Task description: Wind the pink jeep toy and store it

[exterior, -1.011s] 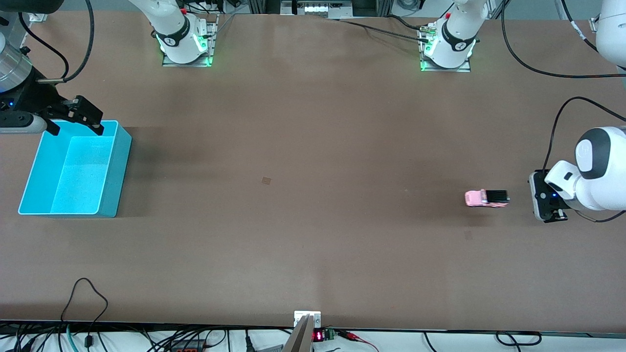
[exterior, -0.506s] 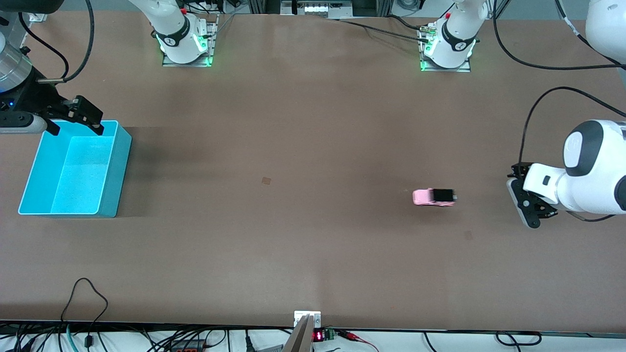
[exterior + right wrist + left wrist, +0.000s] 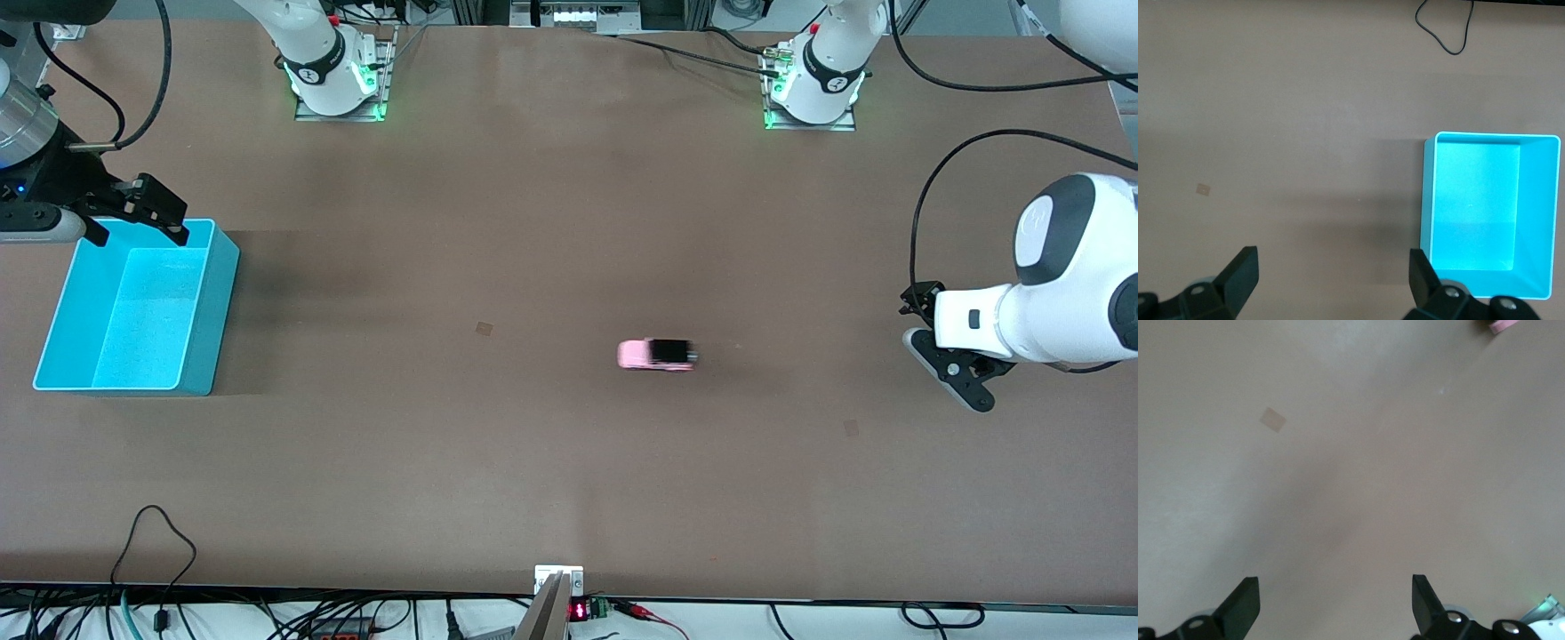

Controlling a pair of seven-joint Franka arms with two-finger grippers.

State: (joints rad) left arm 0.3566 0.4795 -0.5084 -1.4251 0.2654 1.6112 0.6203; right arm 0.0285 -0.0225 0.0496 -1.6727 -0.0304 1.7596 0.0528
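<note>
The pink jeep toy (image 3: 656, 354) stands alone on the brown table near its middle, pink nose toward the right arm's end, blurred. A pink sliver of it shows at the edge of the left wrist view (image 3: 1503, 325). My left gripper (image 3: 929, 342) is open and empty, up over the table at the left arm's end, well apart from the jeep; in its wrist view (image 3: 1336, 600) only bare table lies between the jaws. My right gripper (image 3: 138, 233) is open and empty over the farther rim of the cyan bin (image 3: 222, 302), as its wrist view (image 3: 1333, 277) shows.
The cyan bin (image 3: 1428, 200) is empty and sits at the right arm's end of the table. Small tape patches (image 3: 484, 328) mark the table surface. A black cable loop (image 3: 156, 533) lies near the table's front edge. Both arm bases stand along the farther edge.
The jeep has rolled by itself across the table from beside the left gripper toward the right arm's end. The left gripper has lifted and turned away. The right arm has not moved.
</note>
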